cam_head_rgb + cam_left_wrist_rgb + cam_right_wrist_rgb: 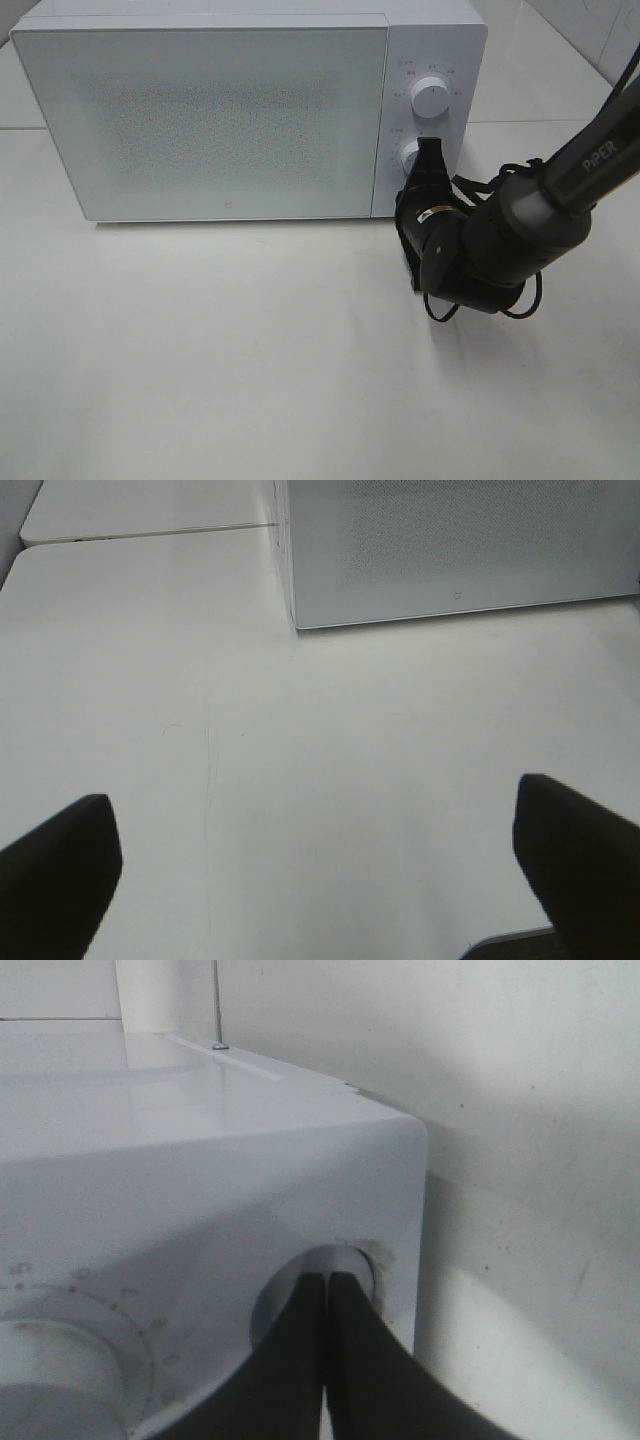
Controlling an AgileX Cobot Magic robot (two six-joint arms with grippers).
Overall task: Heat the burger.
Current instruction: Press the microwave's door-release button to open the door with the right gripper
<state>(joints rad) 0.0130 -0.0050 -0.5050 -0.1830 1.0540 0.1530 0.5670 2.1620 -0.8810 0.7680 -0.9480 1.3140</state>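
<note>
At the right of the high view, the right gripper point(432, 150), jaws clenched together on nothing, is resting its tips on the lower knob point(410, 156) of the closed microwave point(200, 120), while the left gripper point(310, 795), jaws released, is hanging over the bench point(250, 350); the burger is showing nowhere, probably behind the frosted door.

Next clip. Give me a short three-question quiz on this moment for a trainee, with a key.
1. True or false: the microwave has its door shut.
2. Fill in: the left gripper hangs over the table with its jaws ___.
3. The shut right gripper has its tips at: A) the door, B) the lower knob, C) the table.
Key: 1 true; 2 open; 3 B.
</note>
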